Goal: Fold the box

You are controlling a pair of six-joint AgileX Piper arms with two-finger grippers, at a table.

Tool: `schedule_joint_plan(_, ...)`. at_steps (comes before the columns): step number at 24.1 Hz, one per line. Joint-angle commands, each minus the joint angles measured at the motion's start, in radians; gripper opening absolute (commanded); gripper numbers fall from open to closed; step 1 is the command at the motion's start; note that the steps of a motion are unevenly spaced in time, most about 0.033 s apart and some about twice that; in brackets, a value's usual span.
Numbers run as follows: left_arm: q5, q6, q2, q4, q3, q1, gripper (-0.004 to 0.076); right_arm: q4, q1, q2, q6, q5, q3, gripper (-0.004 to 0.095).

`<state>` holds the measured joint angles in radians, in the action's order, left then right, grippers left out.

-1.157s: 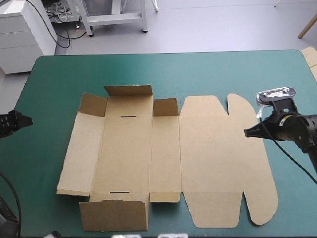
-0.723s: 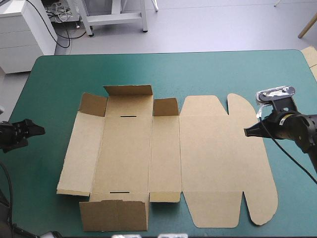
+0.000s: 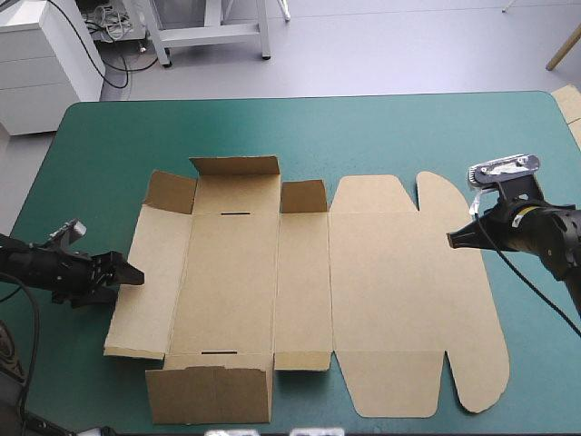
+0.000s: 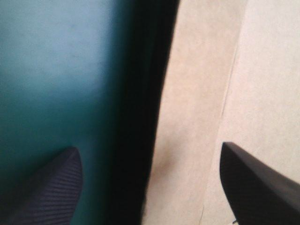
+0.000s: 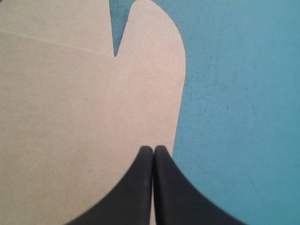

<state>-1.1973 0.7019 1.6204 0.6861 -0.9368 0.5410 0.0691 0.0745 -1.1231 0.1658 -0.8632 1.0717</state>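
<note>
The brown box (image 3: 363,272) lies as a cut sheet across the middle of the teal-green table, its short far flaps (image 3: 234,166) and a near flap (image 3: 209,395) partly raised. My left gripper (image 3: 130,272) is low at the sheet's left edge. In the left wrist view, the left gripper (image 4: 150,147) is open, and the edge of the box (image 4: 197,117) runs between its black fingers. My right gripper (image 3: 452,242) is over the rounded right-hand flap. The right wrist view shows the right gripper (image 5: 153,148) shut, its tip just inside the edge of the box (image 5: 70,117).
Bare teal-green cover (image 3: 363,132) runs along the far side and down both sides of the sheet. A pale piece of board (image 3: 570,107) shows at the table's far right edge.
My left gripper has come in from the table's left edge and now reaches the box's left panel. The right gripper and the box have not moved.
</note>
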Motion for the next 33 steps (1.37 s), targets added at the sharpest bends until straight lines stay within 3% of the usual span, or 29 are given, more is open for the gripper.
schedule_joint_plan(1,-0.085,-0.005,-0.036,0.044,0.0,-0.067,0.0571,0.005,-0.009,0.023,0.006,0.055,0.022,-0.0021)
schedule_joint_plan(12,-0.085,-0.003,-0.036,0.03,0.132,-0.146,0.0568,0.005,-0.009,0.023,0.006,0.053,0.022,-0.0022)
schedule_joint_plan(16,-0.083,0.017,-0.036,-0.002,0.161,-0.146,0.0533,0.003,-0.009,0.023,0.006,0.053,0.022,-0.0021)
schedule_joint_plan(21,-0.063,0.017,-0.036,-0.009,0.159,-0.144,0.0353,0.003,-0.009,0.023,0.006,0.053,0.022,-0.0021)
schedule_joint_plan(22,-0.06,0.017,-0.036,-0.009,0.152,-0.144,0.0256,0.001,-0.009,0.023,0.006,0.053,0.022,-0.0021)
schedule_joint_plan(27,-0.058,0.017,-0.036,-0.009,0.119,-0.144,0.0015,0.001,-0.009,0.023,0.006,0.043,0.022,-0.0021)
schedule_joint_plan(33,-0.045,0.017,-0.036,0.005,0.097,-0.144,-0.0008,0.004,-0.009,0.023,0.006,0.034,0.022,-0.0021)
